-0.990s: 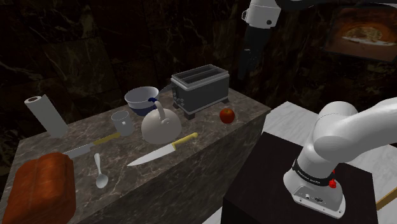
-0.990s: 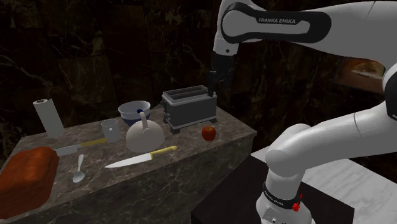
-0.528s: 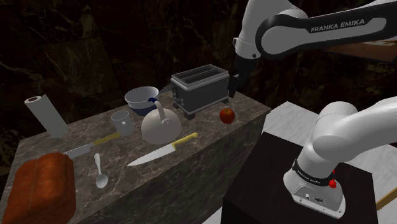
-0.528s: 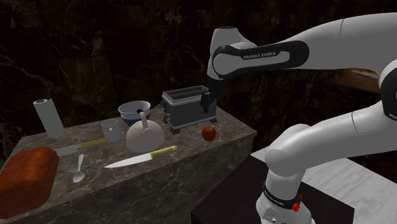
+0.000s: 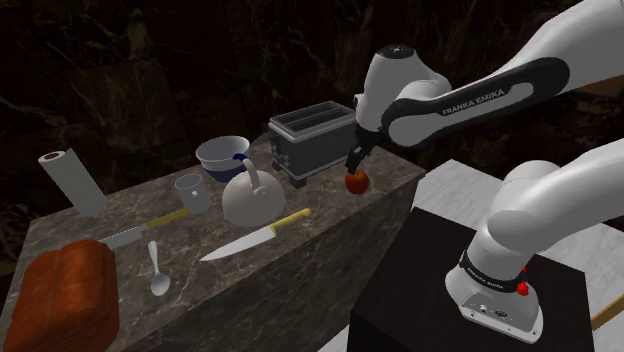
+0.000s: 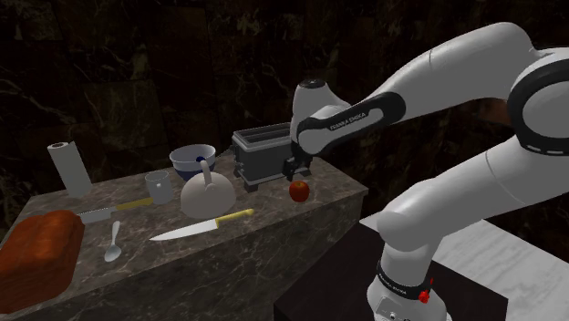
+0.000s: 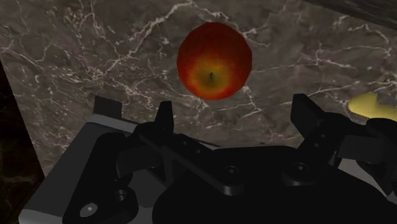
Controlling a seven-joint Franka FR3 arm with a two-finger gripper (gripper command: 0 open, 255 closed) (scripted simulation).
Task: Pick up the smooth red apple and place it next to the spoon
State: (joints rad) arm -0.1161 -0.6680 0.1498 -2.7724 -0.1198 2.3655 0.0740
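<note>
The tool (image 7: 235,108) hangs just above the apple (image 7: 214,61), open wide so the apple can fit inside. The apple sits on the surface (image 5: 330,215) beside the toaster (image 5: 312,140), far from the spoon (image 5: 158,270).

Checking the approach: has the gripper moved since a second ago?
Yes. The gripper has dropped beside the toaster, down to just over the apple.

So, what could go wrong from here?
The apple sits near the edge of the counter; a nudge from the open gripper just above it could roll it off. The toaster stands close by and might get bumped. The way to the spoon passes the kettle and knife.
</note>
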